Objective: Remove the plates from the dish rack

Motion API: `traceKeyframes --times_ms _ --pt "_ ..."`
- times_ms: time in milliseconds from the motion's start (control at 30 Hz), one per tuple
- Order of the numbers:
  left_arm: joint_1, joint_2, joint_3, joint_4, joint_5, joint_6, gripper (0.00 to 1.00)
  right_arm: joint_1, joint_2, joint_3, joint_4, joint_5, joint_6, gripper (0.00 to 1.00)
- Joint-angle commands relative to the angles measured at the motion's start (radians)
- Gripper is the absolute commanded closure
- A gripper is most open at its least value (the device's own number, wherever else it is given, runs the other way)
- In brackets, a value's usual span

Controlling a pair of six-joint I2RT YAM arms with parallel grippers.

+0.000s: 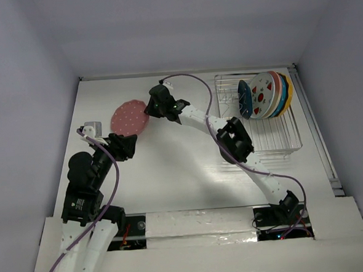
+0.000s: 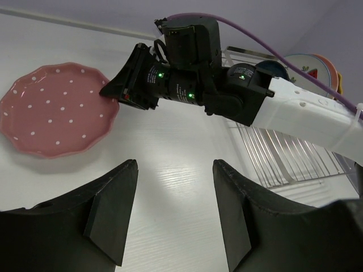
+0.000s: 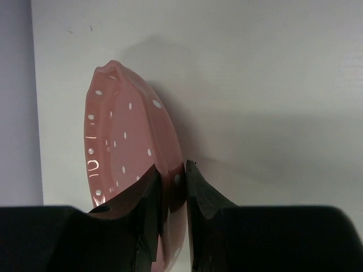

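Note:
The pink dotted scalloped plate (image 1: 128, 116) is held tilted just above the table at the far left; it also shows in the left wrist view (image 2: 54, 110) and the right wrist view (image 3: 125, 141). My right gripper (image 1: 148, 110) is shut on its right rim, one finger on each side (image 3: 172, 173). The dish rack (image 1: 274, 141) stands at the far right with several plates upright at its back: dark blue (image 1: 244, 98), white with strawberries (image 1: 262, 95), yellow-orange (image 1: 288, 92). My left gripper (image 1: 131, 144) is open and empty (image 2: 176, 170), high over bare table near the pink plate.
The right arm (image 2: 295, 110) stretches across the table's middle from the rack side to the plate. The rack's near part (image 2: 283, 164) holds only tines. Grey walls close in at the left, back and right.

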Motion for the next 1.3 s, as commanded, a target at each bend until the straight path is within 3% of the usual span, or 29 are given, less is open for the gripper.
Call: traceKeyframes --times_ms 0,33,67,233,333,433,533,600,667,700,733,767,800,833,933,1033,1100,1133,1200,1233,1267 --pt "-0.006 0.004 0.024 0.032 -0.002 -0.003 0.47 0.012 -0.075 0.004 0.173 -0.036 0.090 0.80" --pt "-0.006 0.003 0.024 0.033 -0.002 -0.002 0.47 0.012 -0.079 -0.015 0.186 -0.039 0.096 0.71" --pt "-0.006 0.006 0.024 0.032 -0.003 -0.003 0.47 0.012 -0.085 -0.033 0.194 -0.052 0.100 0.57" --pt "-0.006 0.001 0.021 0.038 0.004 -0.003 0.47 0.012 -0.127 -0.155 0.223 -0.065 0.080 0.27" --pt "-0.006 0.000 0.020 0.039 0.012 -0.003 0.47 0.012 -0.138 -0.187 0.214 -0.063 0.048 0.26" --pt "-0.006 0.001 0.020 0.039 0.010 -0.003 0.47 0.012 -0.164 -0.173 0.159 -0.039 -0.011 0.08" --pt "-0.006 0.000 0.020 0.038 0.006 -0.003 0.47 0.012 -0.222 -0.178 0.122 0.001 -0.098 0.02" --pt "-0.006 -0.002 0.020 0.038 0.004 -0.003 0.47 0.012 -0.321 -0.243 0.130 0.048 -0.140 0.02" --pt "-0.006 0.000 0.020 0.039 0.004 -0.003 0.48 0.012 -0.406 -0.303 0.147 0.079 -0.230 0.13" --pt "-0.006 -0.002 0.020 0.038 0.006 -0.003 0.48 0.012 -0.502 -0.369 0.145 0.139 -0.297 0.23" --pt "-0.006 -0.003 0.020 0.039 0.007 -0.003 0.55 0.012 -0.556 -0.415 0.144 0.179 -0.330 0.42" --pt "-0.006 -0.003 0.020 0.041 0.010 -0.002 0.60 -0.006 -0.614 -0.466 0.144 0.266 -0.359 0.86" --pt "-0.006 -0.005 0.017 0.044 0.015 -0.002 0.65 -0.017 -0.672 -0.577 0.145 0.295 -0.386 0.99" --pt "-0.006 -0.006 0.015 0.047 0.020 0.000 0.76 -0.032 -0.790 -0.637 0.151 0.322 -0.444 1.00" --pt "-0.006 -0.012 0.013 0.047 0.013 -0.002 0.94 -0.129 -1.006 -0.847 0.110 0.400 -0.517 1.00" --pt "-0.006 -0.017 0.015 0.042 -0.005 -0.003 0.99 -0.267 -1.134 -0.984 0.043 0.398 -0.567 1.00" --pt "-0.006 -0.014 0.015 0.042 -0.003 -0.005 0.99 -0.310 -1.194 -1.007 0.001 0.476 -0.604 0.86" --pt "-0.006 -0.014 0.015 0.044 0.001 -0.006 0.96 -0.339 -1.194 -1.003 -0.046 0.496 -0.644 0.68" --pt "-0.006 -0.014 0.015 0.041 0.006 -0.005 0.86 -0.362 -1.155 -0.983 -0.108 0.532 -0.676 0.46" --pt "-0.006 -0.014 0.016 0.042 0.006 -0.005 0.86 -0.362 -1.139 -0.975 -0.108 0.536 -0.689 0.46" --pt "-0.006 -0.014 0.016 0.041 0.004 -0.003 0.80 -0.384 -1.124 -0.962 -0.122 0.537 -0.700 0.36"
